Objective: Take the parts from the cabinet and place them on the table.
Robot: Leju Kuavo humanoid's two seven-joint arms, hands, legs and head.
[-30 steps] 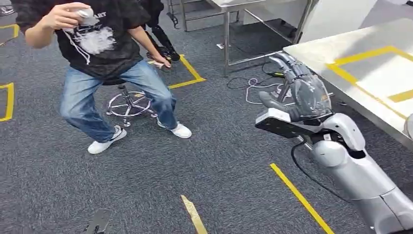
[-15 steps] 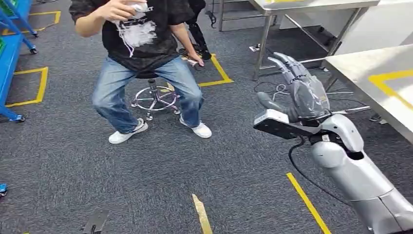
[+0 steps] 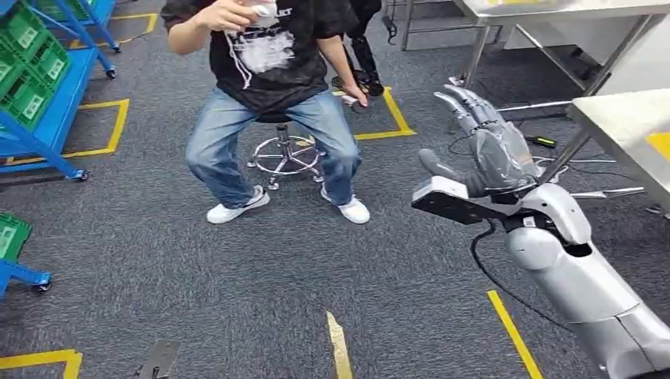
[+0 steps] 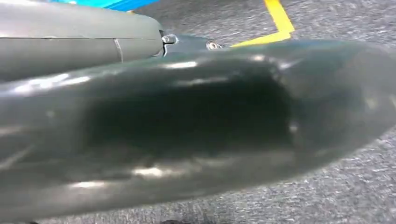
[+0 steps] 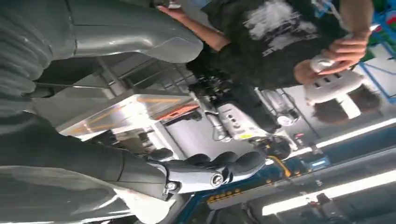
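Note:
My right hand (image 3: pixel 486 146) is raised at chest height over the carpet, with its fingers stretched forward and nothing in it. In the right wrist view its thumb (image 5: pixel 140 32) and dark fingers (image 5: pixel 210 172) stand well apart around empty air. A blue cabinet rack (image 3: pixel 47 118) with green bins (image 3: pixel 28 79) stands at the far left. The steel table (image 3: pixel 624 126) with yellow tape is at the right edge. Up close in the left wrist view, a grey part of my left hand (image 4: pixel 79 51) is blurred, and its fingers cannot be made out.
A person (image 3: pixel 269 71) sits on a wheeled stool (image 3: pixel 284 154) straight ahead, holding a white controller (image 3: pixel 261 9). A second steel table (image 3: pixel 553 9) stands behind. Cables and a small black box with a yellow label lie on the carpet by the table leg. Yellow tape lines mark the floor.
The camera has turned left, so the whole scene slid right: the blue rack came into view and the table moved toward the right edge. My right hand keeps its pose.

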